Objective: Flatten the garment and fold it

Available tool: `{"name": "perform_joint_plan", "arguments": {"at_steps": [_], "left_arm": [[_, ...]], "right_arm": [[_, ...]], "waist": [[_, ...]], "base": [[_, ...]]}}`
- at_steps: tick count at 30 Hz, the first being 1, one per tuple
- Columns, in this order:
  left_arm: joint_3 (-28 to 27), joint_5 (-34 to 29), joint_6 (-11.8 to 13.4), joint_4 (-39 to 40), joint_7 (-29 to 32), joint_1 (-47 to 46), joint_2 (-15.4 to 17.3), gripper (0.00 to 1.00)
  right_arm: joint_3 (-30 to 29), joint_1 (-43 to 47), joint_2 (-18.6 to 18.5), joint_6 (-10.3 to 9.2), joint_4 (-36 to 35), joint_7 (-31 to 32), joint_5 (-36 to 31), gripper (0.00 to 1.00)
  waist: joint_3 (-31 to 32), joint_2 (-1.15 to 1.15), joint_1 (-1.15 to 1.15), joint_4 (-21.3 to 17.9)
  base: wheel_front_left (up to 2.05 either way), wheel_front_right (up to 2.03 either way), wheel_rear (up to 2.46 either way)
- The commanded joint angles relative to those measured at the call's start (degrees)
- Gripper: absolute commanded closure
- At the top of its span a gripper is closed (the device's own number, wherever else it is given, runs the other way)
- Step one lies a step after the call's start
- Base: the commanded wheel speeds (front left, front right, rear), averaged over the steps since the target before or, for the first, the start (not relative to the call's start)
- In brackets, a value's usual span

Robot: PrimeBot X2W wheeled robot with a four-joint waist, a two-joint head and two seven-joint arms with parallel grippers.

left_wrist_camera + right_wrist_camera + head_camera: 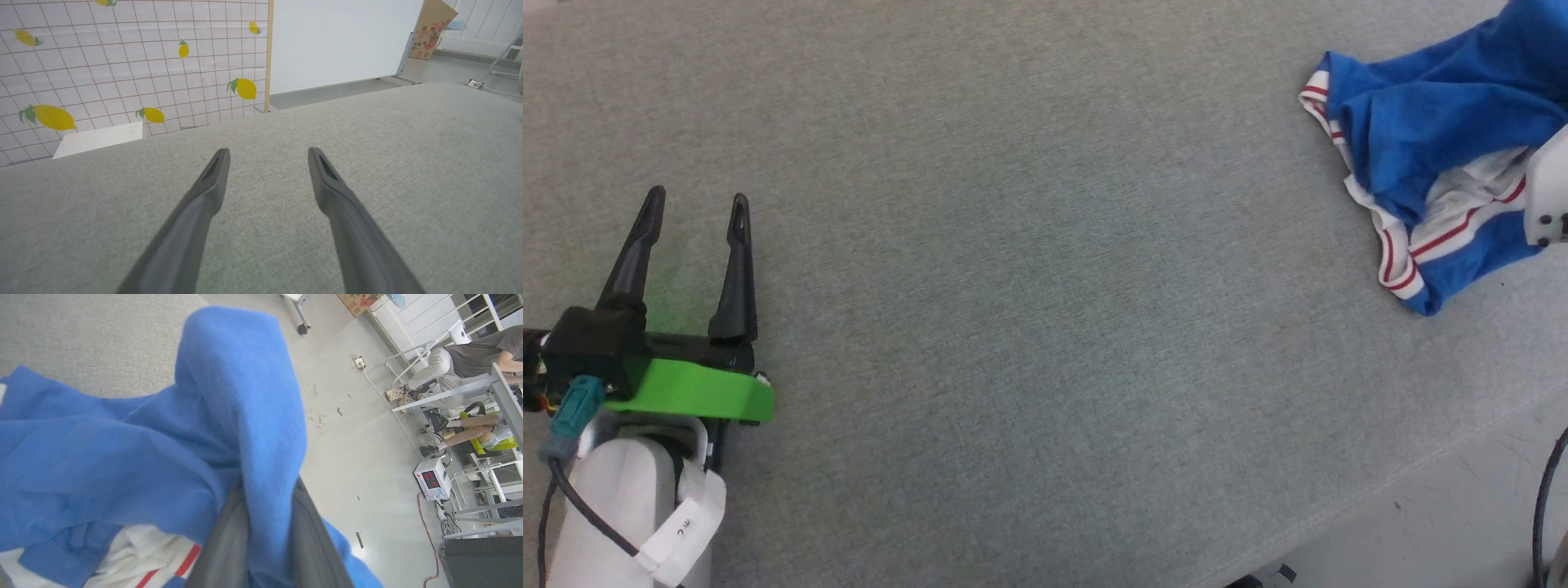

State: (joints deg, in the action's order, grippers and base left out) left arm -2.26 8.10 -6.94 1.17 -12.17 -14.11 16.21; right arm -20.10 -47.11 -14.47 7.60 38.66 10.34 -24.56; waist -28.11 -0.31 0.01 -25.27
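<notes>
Fabric, grey and woven, covers the wide bench [1013,327] before me. At the left side, my left claw [696,196] is over the bare bench. Its two long dark fingers [737,269] are spread apart and nothing is between them. In the left wrist view, behind the far edge of the bench, stands a white tiled screen printed with yellow lemons [122,61].

The middle of the bench carries nothing. At the far right, well apart from my left claw, the bright blue soft jersey with white panels and thin red stripes [1429,114] is crumpled in a heap on the bench. My right claw [267,498] is pinching a thick fold of its blue cloth, and this fold rises up past my fingertips and hides them. The pale end of my right arm [1547,196] is in front of the jersey.
</notes>
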Motion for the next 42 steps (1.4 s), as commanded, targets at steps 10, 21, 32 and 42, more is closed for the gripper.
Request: {"name": "perform_joint_plan", "arguments": {"at_steps": [10, 21, 32, 42], "left_arm": [[0.74, 2.54, 0.95, -6.12, -2.60, 1.68, -5.01, 0.00], [1.48, 3.96, 0.28, -9.93, -2.82, 5.23, -10.54, 0.00], [3.69, 3.45, -0.27, -11.43, -2.82, 8.04, -12.47, 0.00], [3.54, 3.42, -0.25, -12.44, -2.83, 11.50, -13.17, 0.00]], "right_arm": [[1.17, 3.08, -1.58, -0.11, 2.79, -11.11, 4.34, 0.00], [9.28, 15.83, 1.58, -0.11, -6.10, -21.14, 21.87, 0.00], [13.53, 34.40, 5.99, -0.11, -22.78, -24.48, 29.66, 0.00], [14.51, 45.55, 9.61, -0.11, -30.89, -24.03, 28.00, 0.00]], "waist": [[10.61, 0.31, -0.01, 7.68], [21.99, 0.31, -0.01, 15.29], [27.79, 0.31, -0.01, 22.65], [30.50, 0.31, -0.01, 25.72]], "base": [[0.00, 0.00, 0.00], [0.00, 0.00, 0.00], [0.00, 0.00, 0.00], [0.00, 0.00, 0.00]]}}
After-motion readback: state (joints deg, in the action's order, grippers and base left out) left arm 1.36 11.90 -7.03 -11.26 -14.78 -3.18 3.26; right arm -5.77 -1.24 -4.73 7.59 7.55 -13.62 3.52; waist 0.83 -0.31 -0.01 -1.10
